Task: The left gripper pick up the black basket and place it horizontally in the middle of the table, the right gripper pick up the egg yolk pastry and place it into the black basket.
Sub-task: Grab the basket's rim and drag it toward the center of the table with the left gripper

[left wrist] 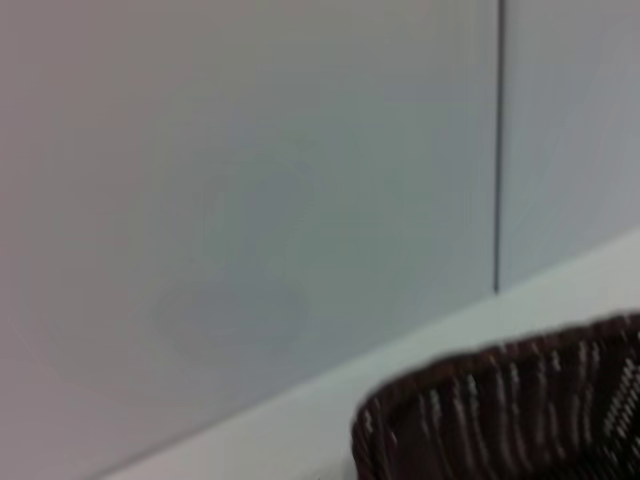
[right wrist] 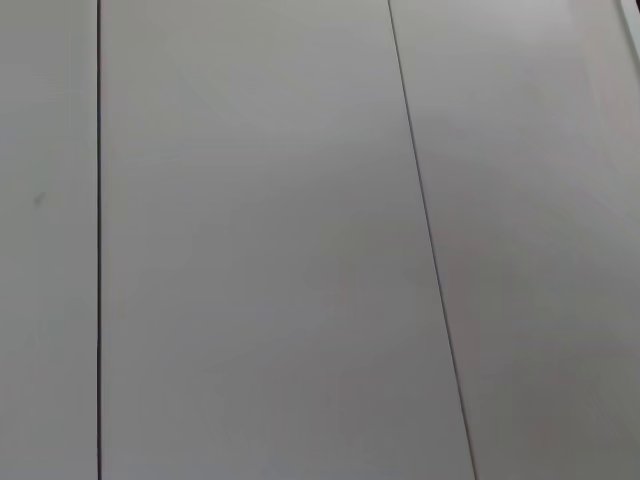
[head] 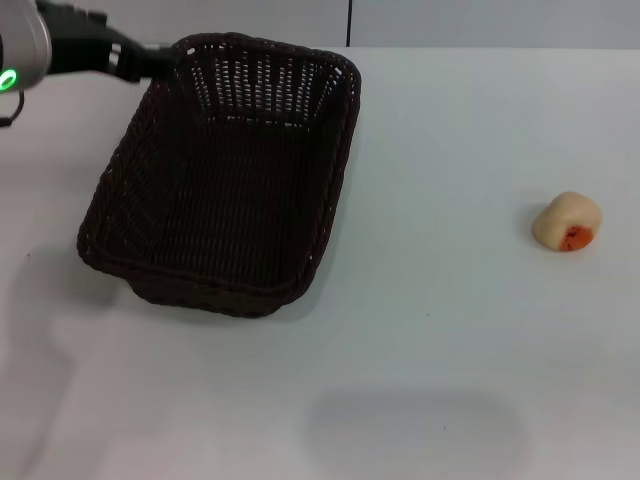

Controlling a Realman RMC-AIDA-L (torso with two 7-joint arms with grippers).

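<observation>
My left gripper [head: 160, 62] was at the basket's [head: 225, 170] far left corner, grip hidden so I couldn't tell, basket's long side running front-to-back, leaning slightly right, on the table's [head: 450, 330] left half, pastry [head: 567, 221] well off right.

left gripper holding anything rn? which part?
Looks like the left gripper is at the black basket, on its far-left rim corner; whether it is clamped cannot be told.

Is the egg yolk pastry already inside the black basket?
No, in the head view the egg yolk pastry lies on the bare table, well apart from the black basket, which holds nothing.
</observation>
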